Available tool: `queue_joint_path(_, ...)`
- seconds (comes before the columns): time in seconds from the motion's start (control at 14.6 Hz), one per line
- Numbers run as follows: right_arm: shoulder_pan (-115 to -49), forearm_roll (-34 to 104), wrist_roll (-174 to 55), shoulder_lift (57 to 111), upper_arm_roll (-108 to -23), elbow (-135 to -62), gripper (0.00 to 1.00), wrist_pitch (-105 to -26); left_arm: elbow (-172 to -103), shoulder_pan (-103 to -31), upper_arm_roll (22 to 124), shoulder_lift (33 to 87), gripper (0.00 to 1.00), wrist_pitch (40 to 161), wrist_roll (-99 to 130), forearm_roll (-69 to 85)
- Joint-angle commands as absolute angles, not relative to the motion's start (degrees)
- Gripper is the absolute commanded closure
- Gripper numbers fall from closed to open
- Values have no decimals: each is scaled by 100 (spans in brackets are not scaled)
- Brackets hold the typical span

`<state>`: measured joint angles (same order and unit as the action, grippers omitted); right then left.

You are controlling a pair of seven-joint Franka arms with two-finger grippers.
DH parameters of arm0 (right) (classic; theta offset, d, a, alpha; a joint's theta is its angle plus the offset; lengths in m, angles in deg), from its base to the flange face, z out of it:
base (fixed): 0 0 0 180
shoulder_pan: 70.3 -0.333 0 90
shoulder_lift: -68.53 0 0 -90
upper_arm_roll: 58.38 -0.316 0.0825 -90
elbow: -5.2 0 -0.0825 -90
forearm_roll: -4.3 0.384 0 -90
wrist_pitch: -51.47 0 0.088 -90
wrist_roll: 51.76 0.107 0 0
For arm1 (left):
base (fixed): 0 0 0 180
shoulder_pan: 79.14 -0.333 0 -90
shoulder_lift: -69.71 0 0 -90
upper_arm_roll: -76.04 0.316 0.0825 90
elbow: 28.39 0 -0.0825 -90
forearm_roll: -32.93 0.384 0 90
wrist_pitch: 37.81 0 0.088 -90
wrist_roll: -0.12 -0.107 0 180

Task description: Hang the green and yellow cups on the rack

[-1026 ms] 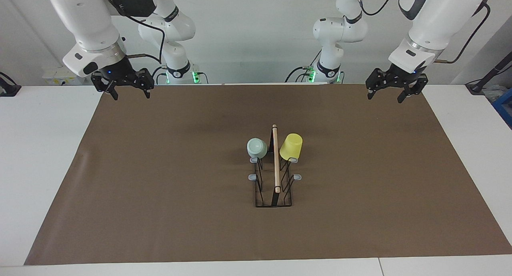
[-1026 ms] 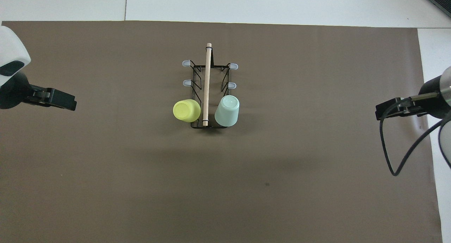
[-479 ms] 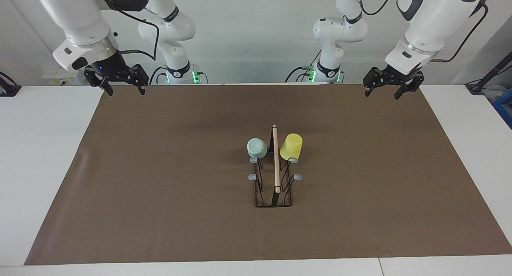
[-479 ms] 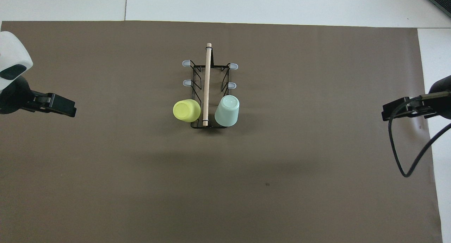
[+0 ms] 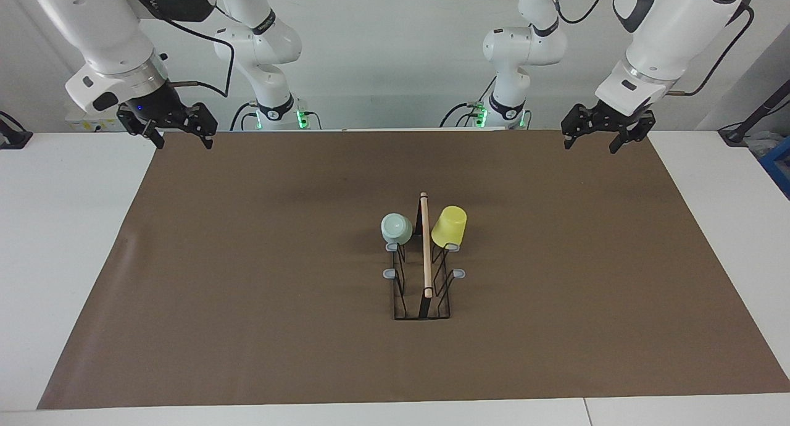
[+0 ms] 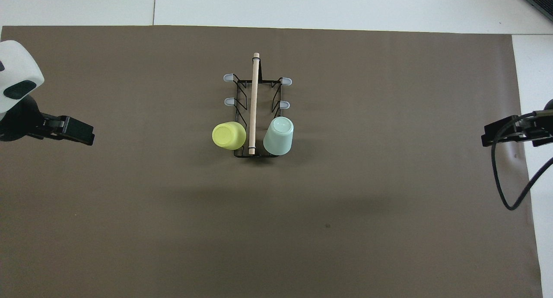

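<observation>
The rack (image 5: 426, 253) (image 6: 254, 103), black wire with a wooden rod along its top, stands mid-mat. The green cup (image 5: 396, 228) (image 6: 278, 136) hangs upside down on a prong at the rack's end nearest the robots, on the right arm's side of the rod. The yellow cup (image 5: 449, 226) (image 6: 228, 135) hangs the same way on the left arm's side. My right gripper (image 5: 184, 143) (image 6: 497, 133) is open and empty, up over the mat's corner by its base. My left gripper (image 5: 589, 147) (image 6: 80, 131) is open and empty over the mat's other corner near the robots.
A brown mat (image 5: 247, 302) covers most of the white table (image 5: 62, 228). Several grey-tipped prongs (image 5: 390, 273) on the rack carry nothing. A dark cable (image 6: 503, 181) loops down from the right arm over the mat's edge.
Both grippers are still open, the right one farther toward its end of the table. The cups and rack have not moved.
</observation>
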<state>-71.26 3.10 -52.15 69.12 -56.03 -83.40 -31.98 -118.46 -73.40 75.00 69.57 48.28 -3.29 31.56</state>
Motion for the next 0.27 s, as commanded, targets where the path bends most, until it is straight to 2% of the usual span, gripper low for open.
queue_joint_path(0.0, -7074, 343, -5149, 6968, -5689, -8208, 0, -3133, -11874, -7422, 7411, 7024, 0, 4824, -226, 3249)
queue_joint_path(0.21, -7144, 184, -5097, 6845, -5715, -8417, 0, -3115, -11883, -7422, 7420, 7024, 0, 4868, -226, 3240)
